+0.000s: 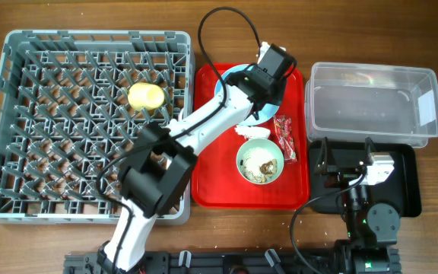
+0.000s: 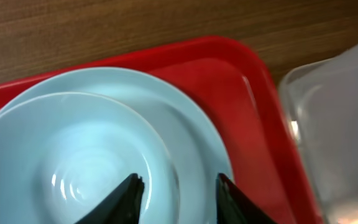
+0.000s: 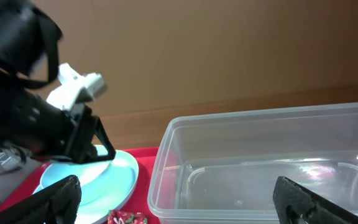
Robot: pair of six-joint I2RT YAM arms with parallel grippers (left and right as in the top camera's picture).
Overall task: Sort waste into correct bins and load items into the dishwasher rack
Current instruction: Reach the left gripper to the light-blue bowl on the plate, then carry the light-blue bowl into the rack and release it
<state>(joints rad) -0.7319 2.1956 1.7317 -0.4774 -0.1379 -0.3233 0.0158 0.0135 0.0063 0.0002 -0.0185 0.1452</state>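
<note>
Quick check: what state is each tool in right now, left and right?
Left tool: partly open, closing on the rim of the light blue bowl.
Right tool: open, holding nothing.

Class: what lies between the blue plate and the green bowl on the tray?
A small crumpled white napkin, shown in the overhead view.

The left arm (image 1: 204,125) lies slantwise over the left side of the red tray (image 1: 211,194), so that bit's pretty much blocked from above. The clear tub (image 1: 371,135) sits just off the tray's right edge, leaving only a narrow strip beside the plate (image 2: 92,124). The tray's near-left corner is bare.
</note>
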